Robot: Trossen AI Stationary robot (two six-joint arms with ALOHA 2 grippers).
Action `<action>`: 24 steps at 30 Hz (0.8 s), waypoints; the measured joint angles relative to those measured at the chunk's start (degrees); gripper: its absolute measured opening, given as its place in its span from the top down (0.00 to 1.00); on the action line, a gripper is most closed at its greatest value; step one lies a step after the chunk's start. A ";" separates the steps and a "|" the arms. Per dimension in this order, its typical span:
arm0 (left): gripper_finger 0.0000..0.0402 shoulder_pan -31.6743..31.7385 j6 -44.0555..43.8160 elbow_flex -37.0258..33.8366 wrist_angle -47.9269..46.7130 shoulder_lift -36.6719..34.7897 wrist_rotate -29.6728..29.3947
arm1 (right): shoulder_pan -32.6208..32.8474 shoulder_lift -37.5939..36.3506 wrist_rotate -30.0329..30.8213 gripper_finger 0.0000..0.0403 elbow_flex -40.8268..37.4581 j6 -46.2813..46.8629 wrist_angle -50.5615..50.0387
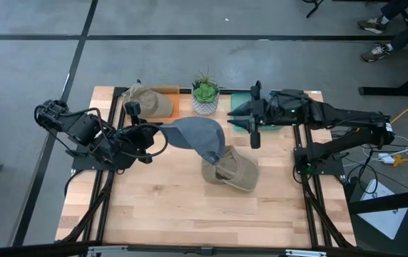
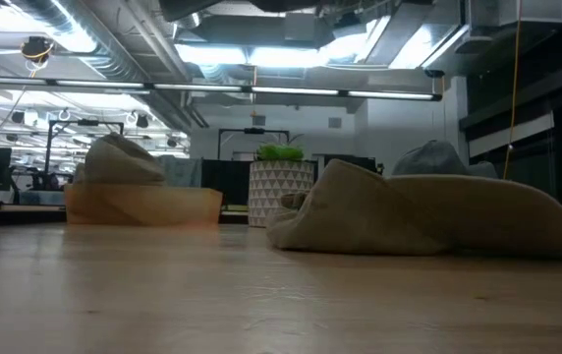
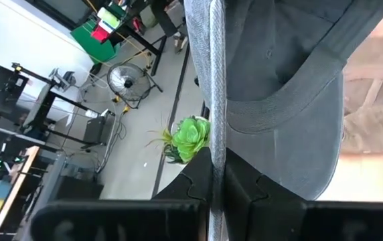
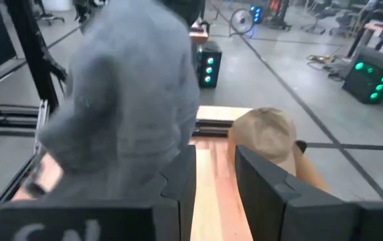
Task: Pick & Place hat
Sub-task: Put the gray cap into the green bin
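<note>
A grey-blue hat (image 1: pixel 193 135) hangs in the air over the table's middle, and my left gripper (image 1: pixel 155 133) is shut on its left end. The left wrist view shows it close up (image 3: pixel 278 80). Below its right end a tan hat (image 1: pixel 231 171) lies on the wood, plain in the low view (image 2: pixel 428 216). My right gripper (image 1: pixel 238 116) floats at the far right of the table, pointing left. In its wrist view it is open (image 4: pixel 215 161), nothing between the fingers, the grey-blue hat (image 4: pixel 124 94) off to one side. My left gripper pinches a thin flat edge of the hat (image 3: pixel 215 134) between its two fingers (image 3: pixel 195 181), the edge seen end-on between them. The fingers come nearly level from the table's left. The hat is lifted clear of the table, its crown hanging beyond the fingers.
A second tan hat (image 1: pixel 150 102) sits on an orange holder (image 2: pixel 143 205) at the far left. A green plant in a white patterned pot (image 1: pixel 205 96) stands at the far middle. A green holder (image 1: pixel 238 107) lies under my right arm. Bare wood lies near the front edge.
</note>
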 joint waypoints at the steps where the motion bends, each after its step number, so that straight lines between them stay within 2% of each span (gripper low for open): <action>1: 0.97 0.00 -0.07 0.00 0.39 0.00 -0.07 | 0.02 0.82 -0.34 0.74 -0.02 0.07 0.24; 5: 0.97 0.00 -0.07 0.00 2.63 0.00 -0.16 | 0.02 4.11 -3.97 0.74 -0.09 2.82 3.75; 10: 0.97 0.00 -0.09 0.00 2.96 0.00 -0.12 | 0.02 5.56 -11.84 0.74 -0.11 3.37 11.49; 12: 0.97 0.00 -0.09 0.00 2.96 0.00 -0.12 | 0.02 5.37 -12.38 0.74 -0.11 3.86 12.16; 18: 0.97 0.00 -0.11 -0.01 2.90 0.00 -0.09 | -0.39 3.30 -14.02 0.74 -0.11 6.36 10.24; 24: 0.97 0.00 -0.63 -0.02 2.85 0.00 0.07 | -0.37 0.96 -14.92 0.74 -0.11 5.96 2.63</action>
